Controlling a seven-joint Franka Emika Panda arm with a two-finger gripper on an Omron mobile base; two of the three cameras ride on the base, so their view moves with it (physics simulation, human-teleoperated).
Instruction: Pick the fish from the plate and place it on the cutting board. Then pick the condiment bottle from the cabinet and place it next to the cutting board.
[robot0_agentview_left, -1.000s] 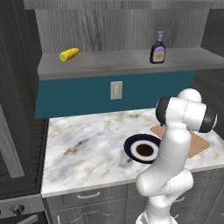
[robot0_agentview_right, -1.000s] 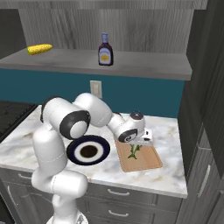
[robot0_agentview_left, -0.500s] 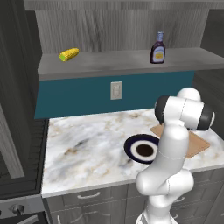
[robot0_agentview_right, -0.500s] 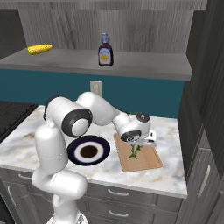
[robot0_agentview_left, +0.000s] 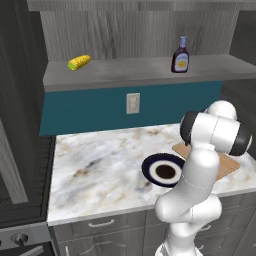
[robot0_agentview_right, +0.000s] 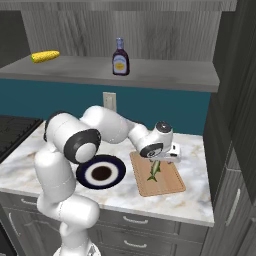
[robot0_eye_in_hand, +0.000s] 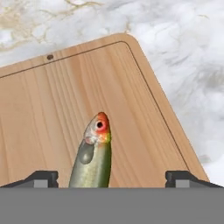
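The fish (robot0_eye_in_hand: 94, 157) lies flat on the cutting board (robot0_eye_in_hand: 52, 105), its red-tinged head pointing up the hand view. My gripper (robot0_eye_in_hand: 113, 177) is open just above it, the fingertips (robot0_eye_in_hand: 43, 177) standing wide apart on either side without touching it. From the right base view, the gripper (robot0_agentview_right: 161, 159) hovers low over the fish (robot0_agentview_right: 154, 171) on the board (robot0_agentview_right: 170, 182). Left of the board sits the plate (robot0_agentview_right: 82, 175), with nothing on it. The condiment bottle (robot0_agentview_right: 119, 57) stands upright on the cabinet (robot0_agentview_right: 160, 75) shelf. In the left base view my arm hides the gripper.
A yellow corn cob (robot0_agentview_right: 45, 56) lies at the shelf's left end. A wall socket (robot0_agentview_left: 132, 102) sits on the teal strip. Marble counter (robot0_agentview_left: 100, 160) stretches left of the plate (robot0_agentview_left: 147, 167). A tall dark cabinet (robot0_agentview_right: 240, 125) borders the counter on the right.
The jaws are still open wide above the fish, which still rests on the board. The arm has barely shifted.
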